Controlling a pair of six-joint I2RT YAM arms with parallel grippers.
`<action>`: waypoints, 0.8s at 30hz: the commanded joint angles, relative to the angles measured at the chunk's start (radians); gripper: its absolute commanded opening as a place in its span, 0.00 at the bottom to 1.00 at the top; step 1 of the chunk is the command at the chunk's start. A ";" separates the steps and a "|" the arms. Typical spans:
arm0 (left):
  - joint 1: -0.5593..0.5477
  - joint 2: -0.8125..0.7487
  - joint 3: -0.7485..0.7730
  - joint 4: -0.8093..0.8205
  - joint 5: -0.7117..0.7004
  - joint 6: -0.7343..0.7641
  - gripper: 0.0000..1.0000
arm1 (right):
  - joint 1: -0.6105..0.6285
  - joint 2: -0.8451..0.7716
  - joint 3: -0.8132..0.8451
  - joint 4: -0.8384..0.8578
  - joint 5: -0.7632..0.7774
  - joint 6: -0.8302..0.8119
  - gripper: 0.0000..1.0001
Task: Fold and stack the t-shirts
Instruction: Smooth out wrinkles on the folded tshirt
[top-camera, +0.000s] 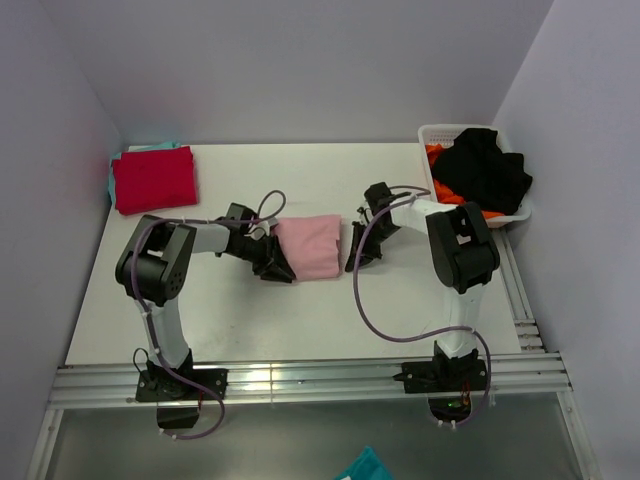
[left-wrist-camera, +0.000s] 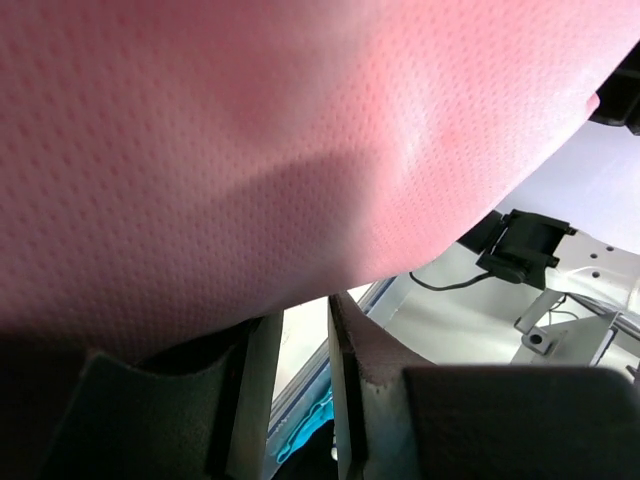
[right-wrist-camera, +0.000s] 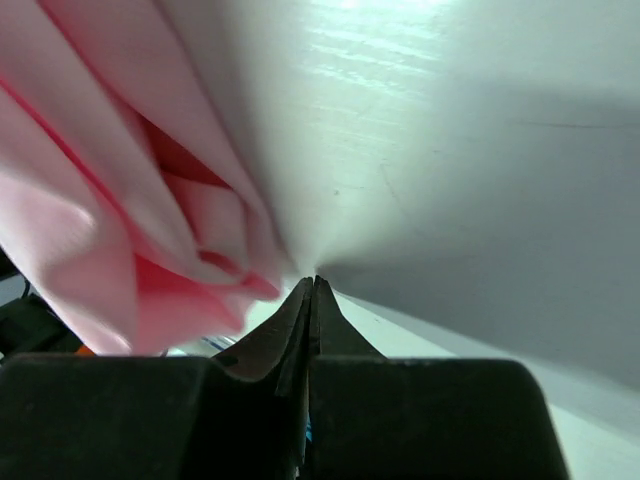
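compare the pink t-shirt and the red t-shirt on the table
The pink t-shirt is pale and lies mid-table between the left claw and right claw; the red t-shirt is bright and lies at the far left corner, atop teal cloth. Both are folded.

Table (top-camera: 300, 320), as I view it from above. The middle t-shirt (top-camera: 312, 245) lies folded at centre, my left gripper (top-camera: 280, 265) at its left edge and my right gripper (top-camera: 360, 258) just beside its right edge. The corner t-shirt (top-camera: 153, 178) lies far left, on another cloth (top-camera: 152, 147). The basket (top-camera: 432, 131) stands far right, with clothes (top-camera: 485, 172) heaped in it.
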 joint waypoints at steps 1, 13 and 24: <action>0.039 0.039 -0.001 -0.029 -0.093 0.086 0.32 | -0.013 -0.014 0.023 -0.023 0.024 -0.025 0.00; 0.076 -0.157 0.368 -0.057 0.122 -0.072 0.99 | -0.039 -0.045 0.055 -0.056 0.011 -0.019 0.00; 0.185 -0.139 0.518 -0.219 0.115 0.047 0.99 | -0.047 -0.083 0.034 -0.076 0.028 -0.024 0.00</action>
